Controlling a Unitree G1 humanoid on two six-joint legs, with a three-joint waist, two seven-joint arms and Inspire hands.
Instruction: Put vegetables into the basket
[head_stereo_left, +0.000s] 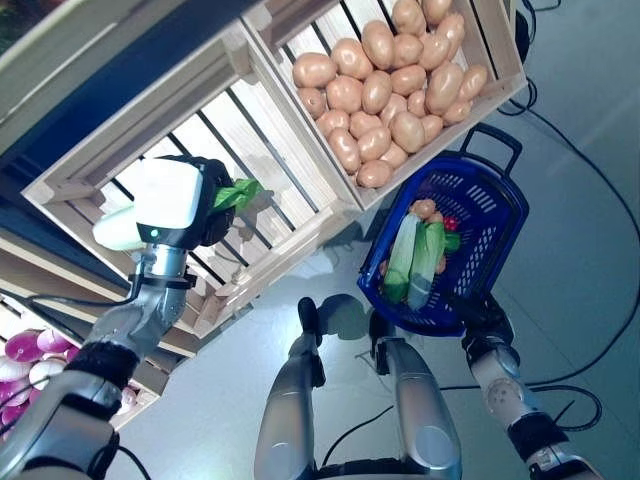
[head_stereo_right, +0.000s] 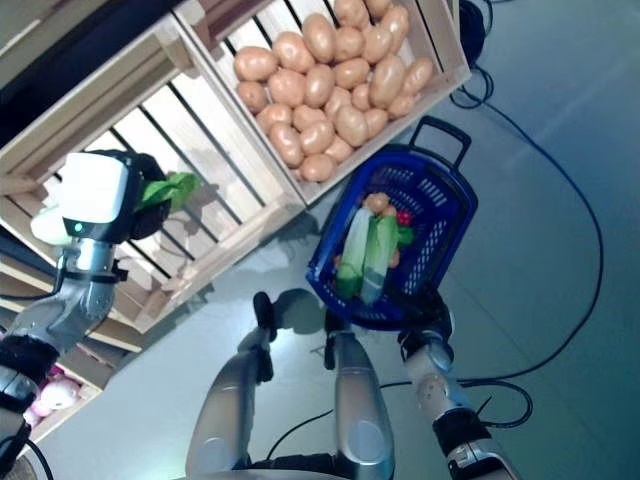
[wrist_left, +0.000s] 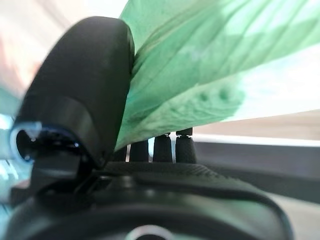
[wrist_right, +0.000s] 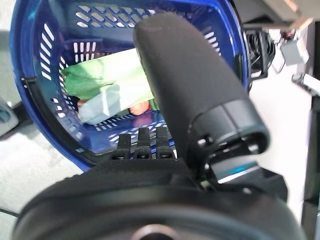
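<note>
My left hand is up inside the empty wooden crate, shut on a leafy green vegetable. In the left wrist view the leaf is pinched between the thumb and the fingers. The blue plastic basket hangs at lower right. My right hand is open at its near edge, the thumb lying over the rim. Two pale green vegetables lie in the basket with a potato and something red.
A crate full of potatoes stands next to the empty one, just above the basket. A lower crate with purple onions shows at far left. Grey floor lies to the right.
</note>
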